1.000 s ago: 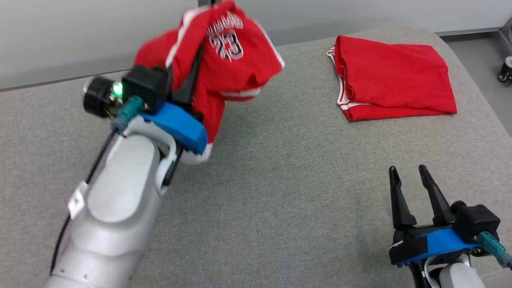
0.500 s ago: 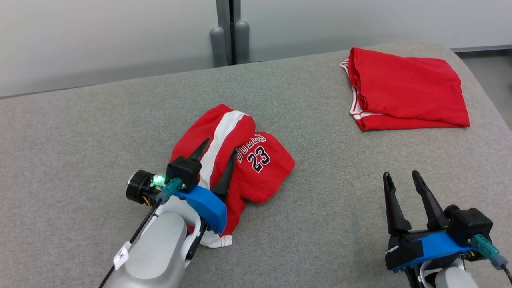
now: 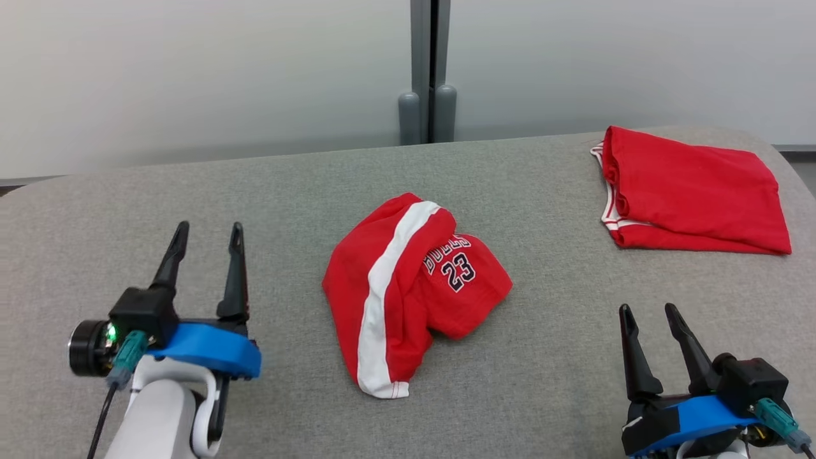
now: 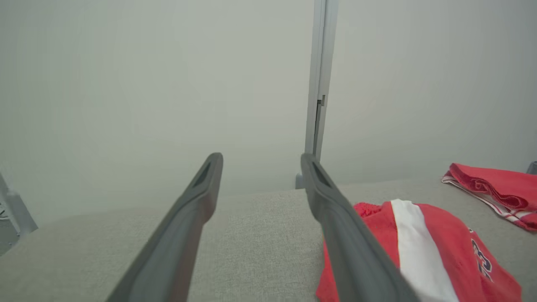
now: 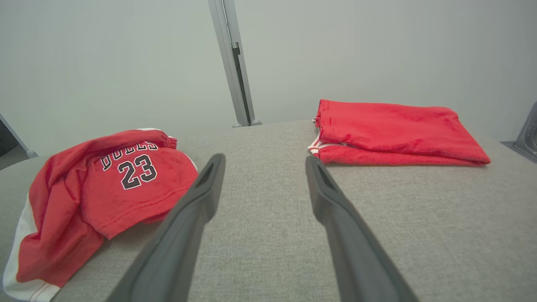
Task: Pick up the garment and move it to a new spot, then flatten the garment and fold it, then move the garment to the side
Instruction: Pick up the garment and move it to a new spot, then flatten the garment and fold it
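A crumpled red garment (image 3: 408,287) with a white stripe and the number 23 lies in a heap at the middle of the grey surface (image 3: 542,357). The same garment (image 4: 423,251) shows at the lower right of the left wrist view, and the garment (image 5: 96,193) sits at the left of the right wrist view. My left gripper (image 3: 207,226) stands open at the lower left, well clear of the cloth, nothing between its fingers. My right gripper (image 3: 647,310) is open at the lower right, also apart from it.
A second red garment (image 3: 692,191), folded flat, lies at the back right near the surface's rounded edge; it also appears as the folded garment (image 5: 394,132). A pale wall with a grey upright post (image 3: 428,70) rises behind the surface.
My left gripper opened and let the garment fall onto the surface, then drew back to the lower left. The head camera tilted, shifting the whole picture. The right gripper stayed put.
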`<state>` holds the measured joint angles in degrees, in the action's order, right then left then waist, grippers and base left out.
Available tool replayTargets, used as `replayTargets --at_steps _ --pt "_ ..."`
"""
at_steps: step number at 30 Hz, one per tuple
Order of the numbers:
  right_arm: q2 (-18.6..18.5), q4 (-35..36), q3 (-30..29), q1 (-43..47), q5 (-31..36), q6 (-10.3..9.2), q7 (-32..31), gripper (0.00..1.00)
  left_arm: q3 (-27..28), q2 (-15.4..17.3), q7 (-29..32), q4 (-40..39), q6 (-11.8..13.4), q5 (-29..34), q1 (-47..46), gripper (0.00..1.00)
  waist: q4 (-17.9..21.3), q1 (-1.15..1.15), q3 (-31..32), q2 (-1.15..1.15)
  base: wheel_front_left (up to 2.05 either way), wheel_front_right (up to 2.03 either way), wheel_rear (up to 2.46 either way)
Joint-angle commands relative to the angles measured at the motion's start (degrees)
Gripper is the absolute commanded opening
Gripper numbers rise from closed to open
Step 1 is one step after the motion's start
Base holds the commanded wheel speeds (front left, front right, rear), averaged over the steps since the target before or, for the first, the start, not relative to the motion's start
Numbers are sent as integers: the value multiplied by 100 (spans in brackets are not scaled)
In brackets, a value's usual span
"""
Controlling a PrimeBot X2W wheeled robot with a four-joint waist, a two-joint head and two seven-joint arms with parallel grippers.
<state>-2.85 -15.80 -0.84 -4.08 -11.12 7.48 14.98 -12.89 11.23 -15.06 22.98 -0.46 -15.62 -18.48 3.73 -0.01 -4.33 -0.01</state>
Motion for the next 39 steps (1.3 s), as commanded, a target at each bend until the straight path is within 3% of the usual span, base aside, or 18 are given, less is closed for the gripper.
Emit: replayTargets --at_steps 1,11,22,39 --pt "-10 -8 -56 89 50 2 28 100 238 51 -13 -209 51 79 332 100 -108 1 25 1 0 0 0" --pt "-11 -120 -103 248 44 2 28 100 1181 -45 -13 -750 98 348 1523 100 -473 1 245 1 0 0 0" --pt "-10 -231 -79 452 37 2 28 100 1347 -106 -14 -718 50 756 2250 100 -651 1 450 1 0 0 0" --pt "-11 -626 -55 598 2 2 28 100 1508 -361 -14 -561 -127 914 2394 100 -630 1 555 1 0 0 0"
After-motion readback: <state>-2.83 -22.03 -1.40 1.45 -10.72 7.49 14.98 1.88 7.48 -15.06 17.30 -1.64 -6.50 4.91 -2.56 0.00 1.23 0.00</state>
